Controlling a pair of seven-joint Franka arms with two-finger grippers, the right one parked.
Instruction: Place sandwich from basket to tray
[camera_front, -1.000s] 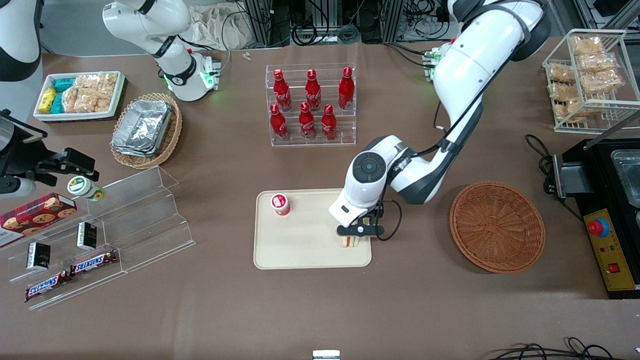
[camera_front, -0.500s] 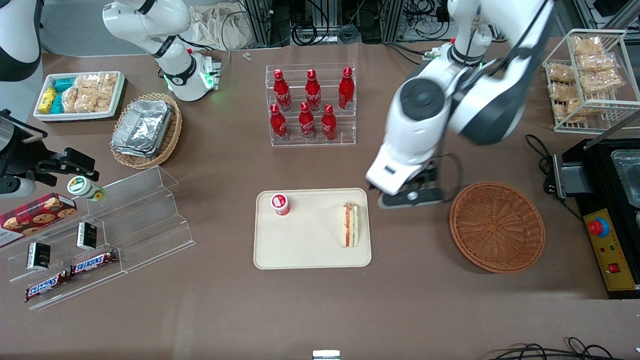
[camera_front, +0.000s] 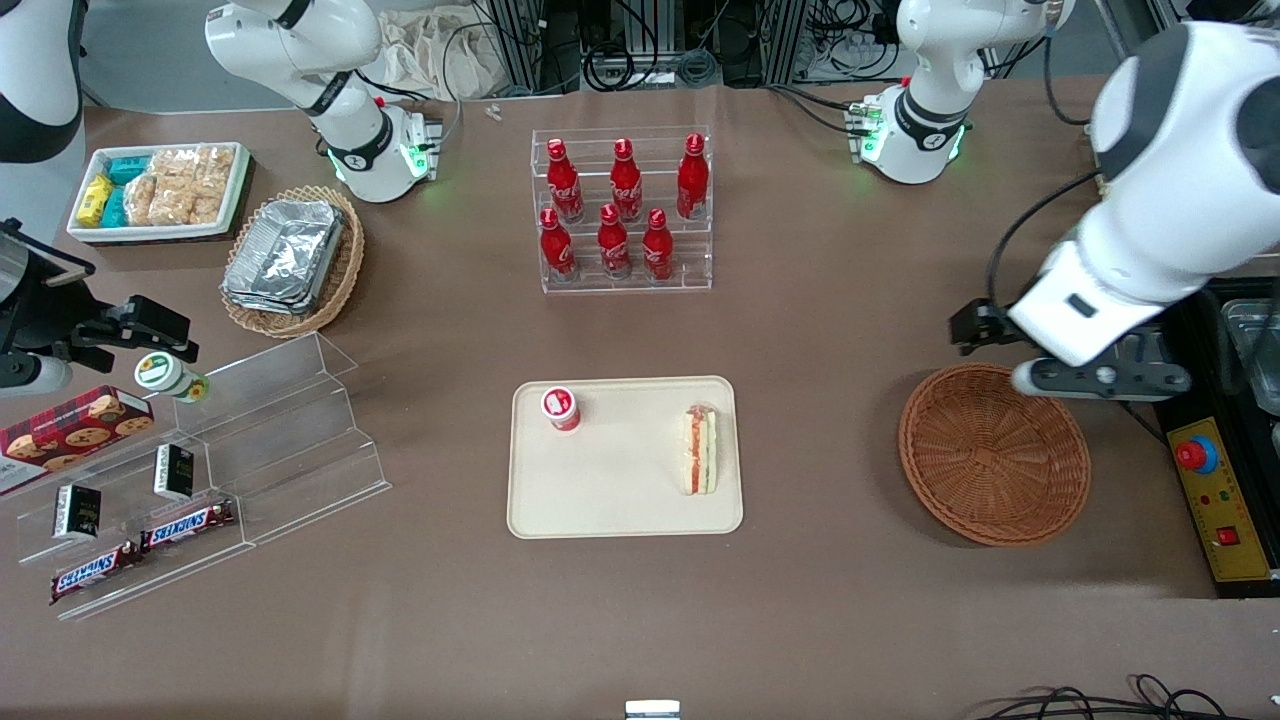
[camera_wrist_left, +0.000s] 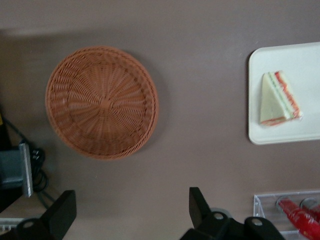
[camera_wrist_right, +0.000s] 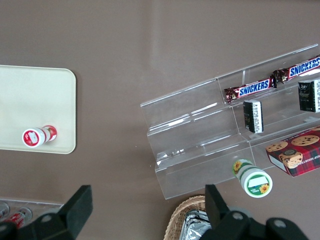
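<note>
The sandwich (camera_front: 700, 450) now lies on the tray (camera_front: 620, 505), near the edge that faces the basket (camera_front: 993, 453); a second ago the claw (camera_front: 1060, 362) was down on it there, and half a second ago it had already let go and lifted off toward the basket; now the claw hangs high above the basket's rim, at the working arm's end of the tabletop (camera_front: 850, 610), well apart from the tray; its fingers (camera_wrist_left: 62, 215) stand wide apart and hold nothing, as the left wrist view shows, with the basket (camera_wrist_left: 101, 101) bare below and the sandwich (camera_wrist_left: 279, 99) resting flat on the tray (camera_wrist_left: 285, 132); a small red-capped cup (camera_front: 561, 408) shares the tray, well clear of the sandwich; the sandwich has not shifted since the release, so the placement looks settled; judged from this, the task is done in substance, and what remains is only for the arm to retreat to a resting pose; there seems little risk, since nothing lies near the claw's path.
</note>
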